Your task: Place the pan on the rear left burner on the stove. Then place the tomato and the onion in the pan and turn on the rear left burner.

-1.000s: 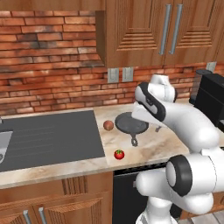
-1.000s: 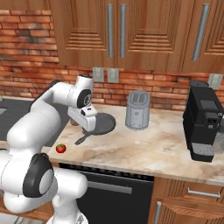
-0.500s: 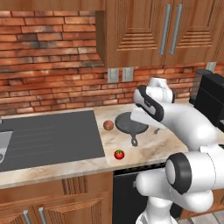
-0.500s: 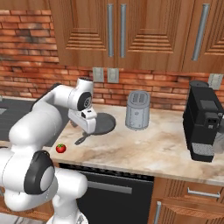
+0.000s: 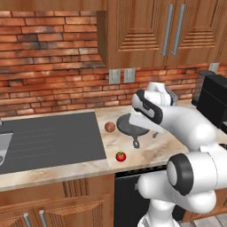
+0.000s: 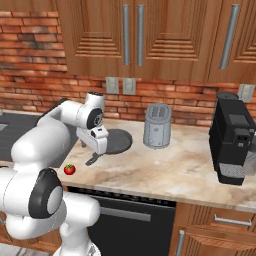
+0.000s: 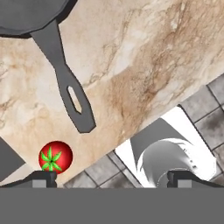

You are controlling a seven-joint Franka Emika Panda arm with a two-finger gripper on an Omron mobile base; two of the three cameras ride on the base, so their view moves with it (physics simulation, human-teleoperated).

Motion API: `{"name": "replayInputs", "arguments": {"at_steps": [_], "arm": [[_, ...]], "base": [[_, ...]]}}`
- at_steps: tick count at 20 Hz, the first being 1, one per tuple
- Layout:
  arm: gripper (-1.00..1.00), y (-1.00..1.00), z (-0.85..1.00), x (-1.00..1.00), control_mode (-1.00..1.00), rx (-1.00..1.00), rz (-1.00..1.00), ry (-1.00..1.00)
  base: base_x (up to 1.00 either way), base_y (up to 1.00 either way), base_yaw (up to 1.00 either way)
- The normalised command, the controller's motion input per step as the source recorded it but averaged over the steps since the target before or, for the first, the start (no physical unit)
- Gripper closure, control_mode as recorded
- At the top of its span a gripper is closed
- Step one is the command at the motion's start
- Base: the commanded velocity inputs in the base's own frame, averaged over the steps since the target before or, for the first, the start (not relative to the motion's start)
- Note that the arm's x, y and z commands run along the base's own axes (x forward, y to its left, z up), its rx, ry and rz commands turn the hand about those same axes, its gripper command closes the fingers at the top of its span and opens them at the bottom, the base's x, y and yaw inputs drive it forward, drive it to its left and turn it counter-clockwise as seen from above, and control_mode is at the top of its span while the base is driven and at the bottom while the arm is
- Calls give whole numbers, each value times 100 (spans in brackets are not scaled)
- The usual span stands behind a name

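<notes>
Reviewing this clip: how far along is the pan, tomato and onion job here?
Nothing looks done. The small grey metal frying pan, shiny red tomato and brown papery onion all sit on the marble counter. The open claw hangs above the pan's handle, holding nothing. Every step remains.

The arm rises from the base, bends at the elbow and reaches forward, with the wrist turned downward. The hand [image 6: 98, 146] points down, held above the counter. Its two fingertips [image 7: 43, 176] stand fully apart, with nothing between them. No contact is visible between the fingers and anything.
</notes>
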Motion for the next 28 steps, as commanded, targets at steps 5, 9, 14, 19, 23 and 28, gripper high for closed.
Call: {"name": "replayInputs", "arguments": {"at_steps": [5, 9, 14, 19, 23, 28], "arm": [[-100, 4, -14, 7, -100, -3, 0, 0], [-100, 0, -20, 6, -100, -5, 0, 0], [-100, 2, -20, 11, -100, -4, 0, 0], [-100, 7, -17, 24, -100, -1, 0, 0], [-100, 10, -18, 31, -100, 0, 3, 0], [-100, 5, -20, 31, -100, 0, 7, 0]], "base": [[0, 0, 0], [0, 0, 0], [0, 0, 0], [0, 0, 0], [0, 0, 0], [0, 0, 0]]}}
